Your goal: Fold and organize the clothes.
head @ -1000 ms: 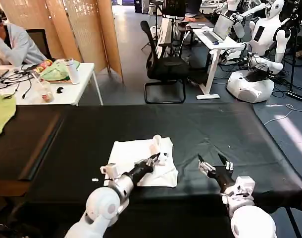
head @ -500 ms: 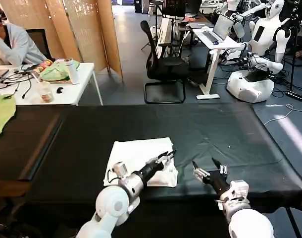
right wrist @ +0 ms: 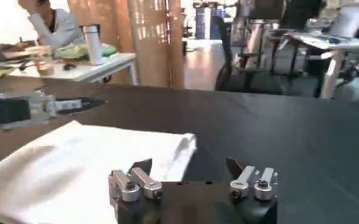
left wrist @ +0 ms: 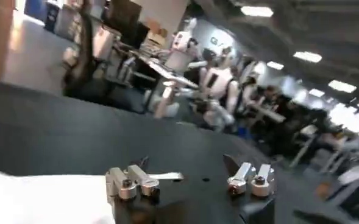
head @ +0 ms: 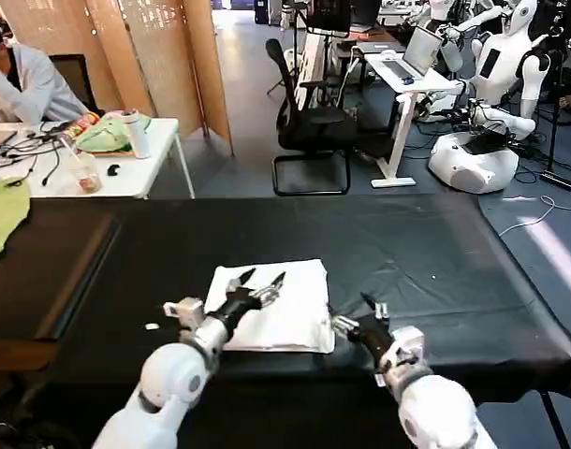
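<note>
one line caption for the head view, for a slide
Folded white T-shirt on black table, open left end effector above it, right end effector beside.

Folded T-shirt (head: 278, 304) on table (head: 435, 253); left gripper (head: 257, 283) above it, right gripper (head: 358, 315) just right.

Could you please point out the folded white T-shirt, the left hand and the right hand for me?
T-shirt (head: 290, 313): head view, middle of the folded cloth.
Left hand (head: 257, 282): head view, midway between its open fingertips, over the shirt.
Right hand (head: 358, 314): head view, midway between its open fingertips, beside the shirt.
</note>
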`<state>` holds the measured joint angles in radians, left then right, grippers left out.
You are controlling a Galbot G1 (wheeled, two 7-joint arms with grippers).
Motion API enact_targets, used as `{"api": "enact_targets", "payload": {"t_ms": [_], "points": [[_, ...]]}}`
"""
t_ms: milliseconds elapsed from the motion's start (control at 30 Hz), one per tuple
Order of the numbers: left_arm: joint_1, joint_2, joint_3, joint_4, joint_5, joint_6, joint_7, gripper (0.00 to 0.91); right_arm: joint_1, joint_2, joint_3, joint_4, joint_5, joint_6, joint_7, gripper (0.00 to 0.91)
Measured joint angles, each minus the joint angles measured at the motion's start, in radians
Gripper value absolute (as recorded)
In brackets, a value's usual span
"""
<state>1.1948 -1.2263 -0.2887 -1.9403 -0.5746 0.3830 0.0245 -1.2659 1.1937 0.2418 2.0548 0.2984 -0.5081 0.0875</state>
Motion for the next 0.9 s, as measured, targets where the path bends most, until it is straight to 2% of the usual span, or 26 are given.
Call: {"api": "enact_targets", "payload": {"t_ms": [167,300,733,800,900], "points": [[0.05,0.027,-0.051,-0.01,0.008,-0.007,0.003,0.878,0.058,0.032,-0.037,-0.058,-0.02,-0.022,0.004,0.878],[0.087,0.03,-0.091,-0.014,0.008,-0.011,0.003,0.878,0.093,0.053,-0.058,-0.1,-0.059,-0.016,0.01,0.878],[0.189,0.003,-0.203,-0.052,0.007,-0.026,0.007,0.878,0.204,0.137,-0.035,-0.26,-0.268,0.023,0.09,0.878],[0.204,-0.006,-0.217,-0.056,0.008,-0.029,0.01,0.878,0.21,0.151,-0.024,-0.269,-0.274,0.025,0.094,0.878],[0.225,-0.024,-0.232,-0.055,0.013,-0.036,0.018,0.878,0.206,0.155,-0.002,-0.264,-0.22,0.018,0.074,0.878]]}}
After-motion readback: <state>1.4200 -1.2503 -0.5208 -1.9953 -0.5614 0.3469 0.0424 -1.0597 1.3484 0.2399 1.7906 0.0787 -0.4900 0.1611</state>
